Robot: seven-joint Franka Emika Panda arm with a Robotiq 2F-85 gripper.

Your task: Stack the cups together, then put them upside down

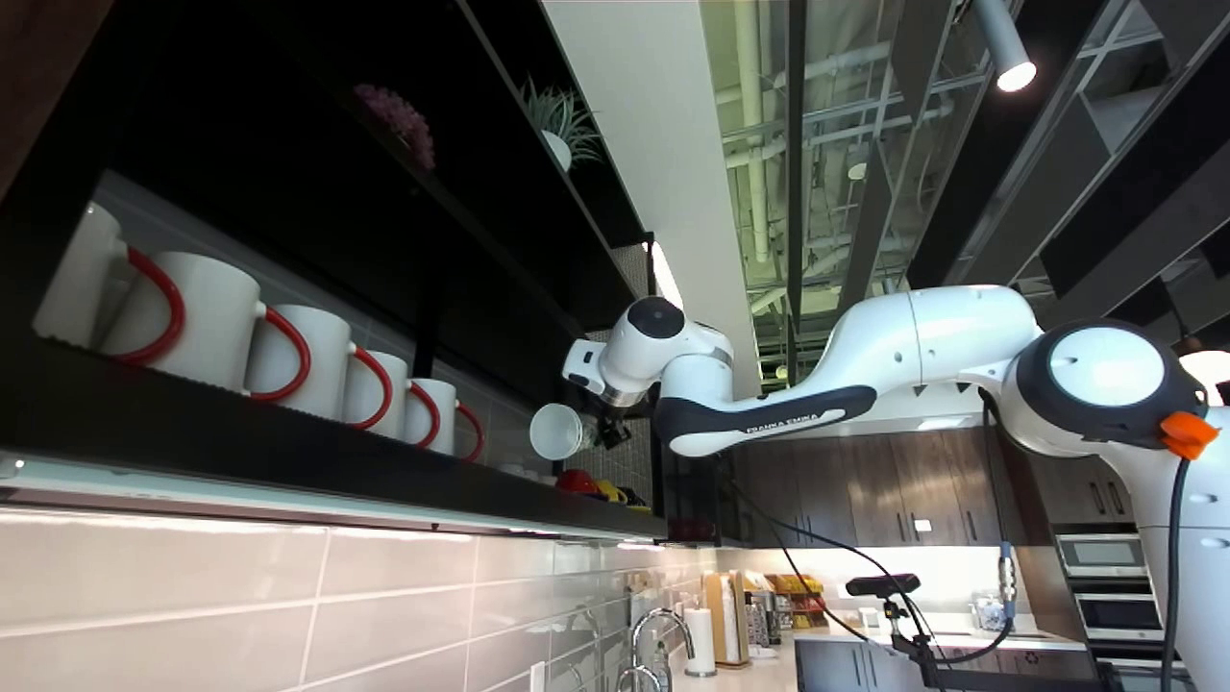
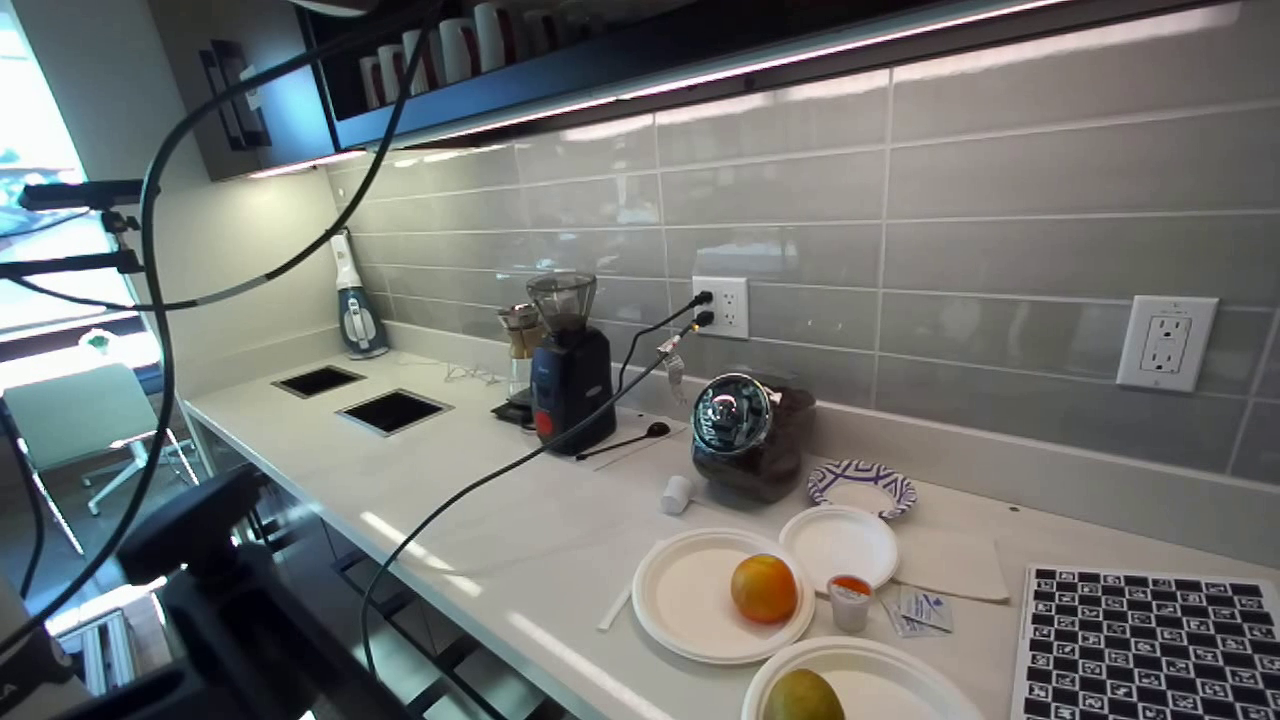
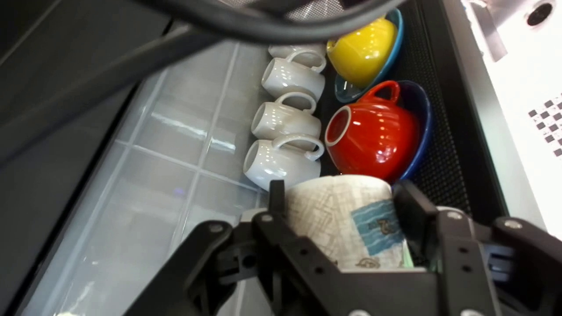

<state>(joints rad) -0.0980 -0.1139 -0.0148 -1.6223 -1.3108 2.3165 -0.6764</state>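
Jaws hold cup (image 3: 339, 221); blue patch (image 3: 377, 226) wrist-view only.

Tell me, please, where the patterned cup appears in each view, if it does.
An exterior view: patterned cup, lower half, just left of centre.
An exterior view, with the orange fruit: not in it.
Wrist view: patterned cup, low, right of centre, in the hand.
Shared landmark: the tiled wall.

Red cup (image 3: 380, 138) blocks ahead — bare mat (image 3: 439, 182) alongside.
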